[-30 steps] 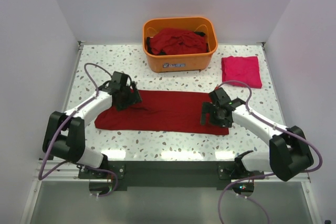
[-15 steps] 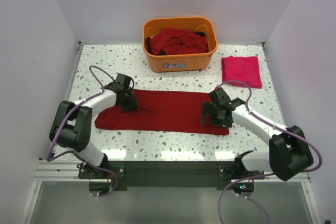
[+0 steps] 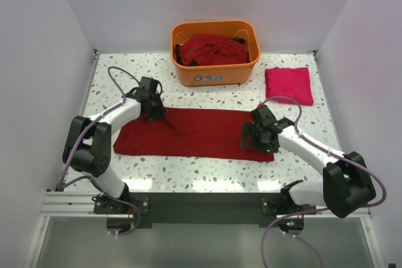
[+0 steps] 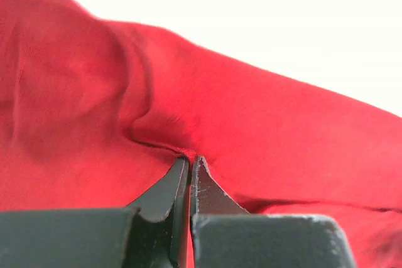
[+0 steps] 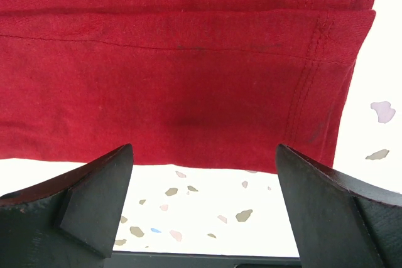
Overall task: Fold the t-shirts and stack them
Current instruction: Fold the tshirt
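A dark red t-shirt point(image 3: 201, 135) lies as a long flat strip across the middle of the table. My left gripper point(image 3: 155, 112) is at its far left corner, shut on a pinched ridge of the cloth point(image 4: 264, 117); in the left wrist view the left gripper point(image 4: 190, 160) has its fingertips pressed together on the fold. My right gripper point(image 3: 252, 142) hovers open over the shirt's right end. In the right wrist view the right gripper point(image 5: 204, 149) spans the near hem of the cloth point(image 5: 188, 80) and holds nothing. A brighter pinkish-red t-shirt point(image 3: 289, 85) lies folded at the back right.
An orange tub point(image 3: 215, 76) stands at the back centre with more dark red shirts point(image 3: 210, 48) heaped in it. Speckled tabletop point(image 3: 188, 174) shows between the shirt and the near edge. White walls close in the table on three sides.
My left gripper has closed on the cloth and shifted slightly toward the shirt's far left corner. The right arm has not moved.
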